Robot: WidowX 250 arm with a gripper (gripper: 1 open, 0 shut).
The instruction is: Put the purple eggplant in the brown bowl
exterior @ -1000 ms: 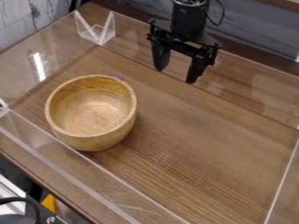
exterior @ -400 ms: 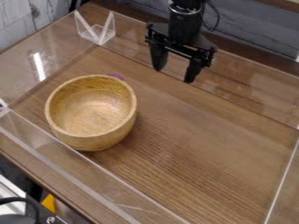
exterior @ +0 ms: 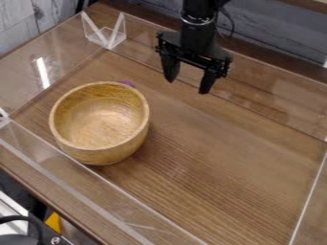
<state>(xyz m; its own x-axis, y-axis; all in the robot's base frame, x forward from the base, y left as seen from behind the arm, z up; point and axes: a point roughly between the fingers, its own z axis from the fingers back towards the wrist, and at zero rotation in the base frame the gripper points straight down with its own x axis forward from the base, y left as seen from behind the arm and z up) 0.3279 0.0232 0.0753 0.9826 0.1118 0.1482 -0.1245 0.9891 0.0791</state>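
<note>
Over by the far side of the table, the black gripper [exterior: 192, 78] has come a little nearer and slightly left since a second ago, its fingers lower against the wood than they were. Its jaws are spread wide apart, with nothing between them but a view of the tabletop. The brown bowl [exterior: 99, 122] hasn't budged, and neither has the purple eggplant [exterior: 129, 83] — I can make out only a sliver of it, just beyond the bowl's far right rim, on the table.

The clear plastic stand [exterior: 105, 32] is where it was too, near the far left edge, well apart from the bowl and left of the gripper.

As for room, the wooden table [exterior: 217, 163] lies bare from the gripper down the middle and across to the right edge, a broad open stretch. Between the gripper and the eggplant there's only bare wood. The tighter side is the left — the bowl sits near that slanting edge, with some dark equipment [exterior: 23, 230] showing in the near left corner.
</note>
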